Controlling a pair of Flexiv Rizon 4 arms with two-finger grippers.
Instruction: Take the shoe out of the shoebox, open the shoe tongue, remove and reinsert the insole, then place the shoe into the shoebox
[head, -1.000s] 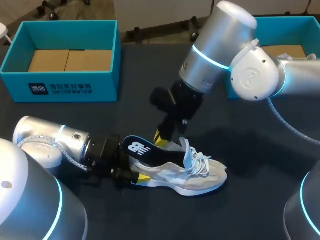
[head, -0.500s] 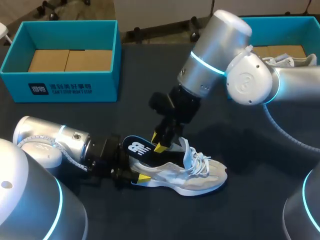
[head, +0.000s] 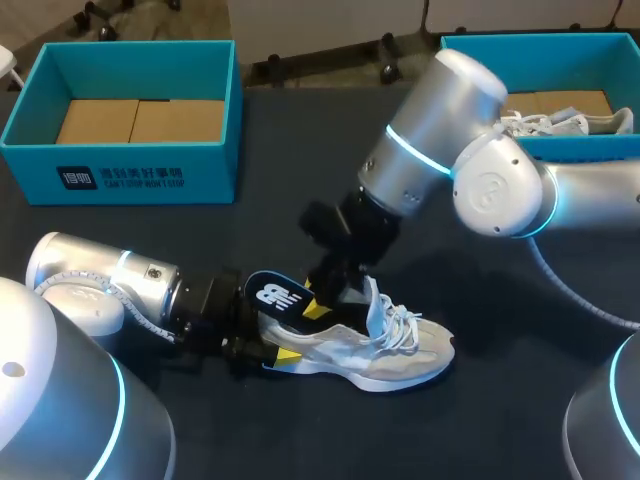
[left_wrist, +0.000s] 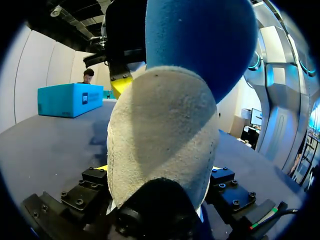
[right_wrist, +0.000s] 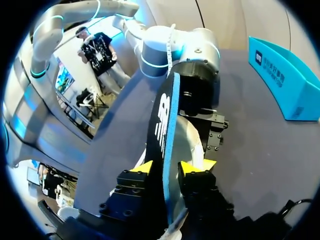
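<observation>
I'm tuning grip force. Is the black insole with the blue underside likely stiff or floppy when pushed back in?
Probably light and bendy: the thin black insole with blue underside looks sheet-like, edge-on in the right end effector. It sticks up from the pale grey shoe without drooping, so likely springy, not limp.

The head camera looks down from above and behind on the whole table (head: 500, 420). Each wrist camera sits very close, facing out along its fingers: left gripper (left_wrist: 159, 169) astride the shoe (left_wrist: 160, 140) heel, right gripper (right_wrist: 169, 168) astride the insole (right_wrist: 167, 125) edge (all three views share both).
</observation>
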